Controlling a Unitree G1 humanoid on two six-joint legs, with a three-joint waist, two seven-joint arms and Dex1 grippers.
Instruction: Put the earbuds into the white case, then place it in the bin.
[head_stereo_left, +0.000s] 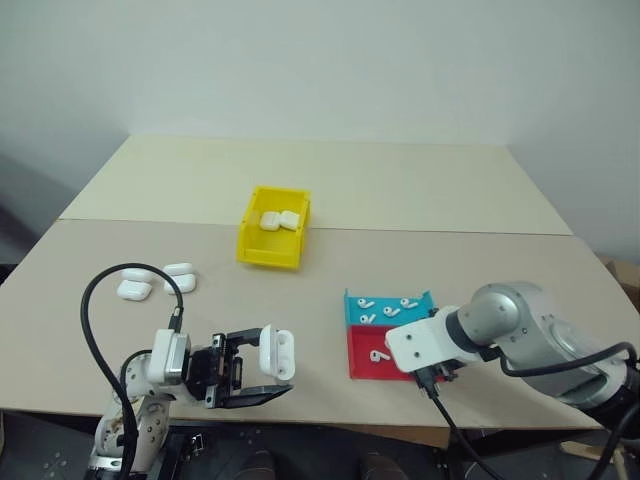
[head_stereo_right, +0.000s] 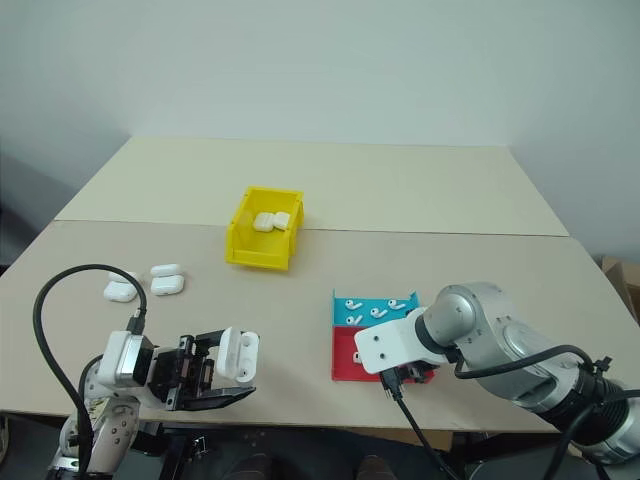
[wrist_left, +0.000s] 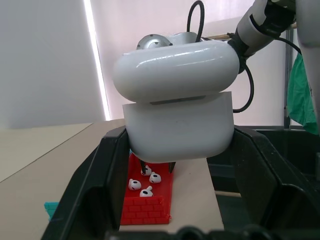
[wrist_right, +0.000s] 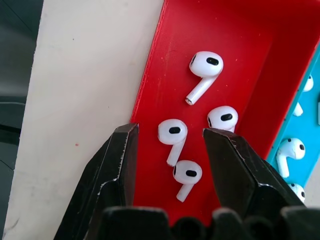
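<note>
Beige table (head_stereo_left: 420, 190), earbud-picking step: left gripper (head_stereo_left: 262, 375) clamped on open case (head_stereo_left: 277, 353), right gripper (wrist_right: 170, 145) half-spread, empty, straddling two earbuds (wrist_right: 172, 134) in red tray (wrist_right: 165, 65); next, lower and pinch squarely; bin (head_stereo_left: 272, 228) well beyond.

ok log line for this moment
left gripper: shut on white case, lid open | right gripper: open over earbuds in red tray
</note>
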